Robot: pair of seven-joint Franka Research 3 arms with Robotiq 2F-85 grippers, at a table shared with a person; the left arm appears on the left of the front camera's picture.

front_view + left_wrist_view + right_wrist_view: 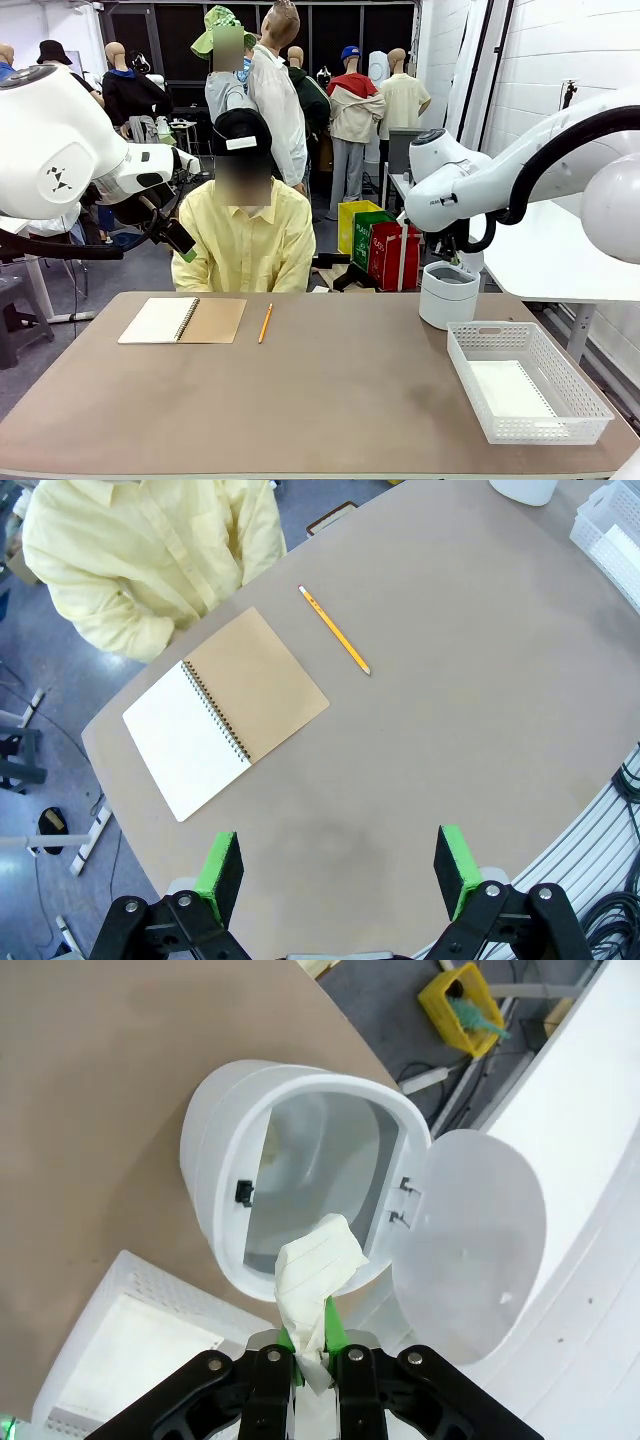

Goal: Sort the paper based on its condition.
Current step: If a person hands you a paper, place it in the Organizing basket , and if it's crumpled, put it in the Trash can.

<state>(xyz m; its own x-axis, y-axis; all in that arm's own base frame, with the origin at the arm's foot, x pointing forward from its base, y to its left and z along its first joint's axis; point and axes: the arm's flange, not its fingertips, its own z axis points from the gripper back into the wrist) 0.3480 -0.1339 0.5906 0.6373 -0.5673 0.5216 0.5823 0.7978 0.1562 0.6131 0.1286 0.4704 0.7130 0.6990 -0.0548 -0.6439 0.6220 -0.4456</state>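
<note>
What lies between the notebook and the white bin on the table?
A yellow pencil lies just beside the notebook; from there to the bin the tabletop is bare, as the front view shows.

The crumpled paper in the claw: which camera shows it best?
The right wrist view: the crumpled paper sits close up, pinched in the shut right claw above the open white bin. In the front view I cannot make the paper out; the left wrist view looks at the notebook instead.
</note>
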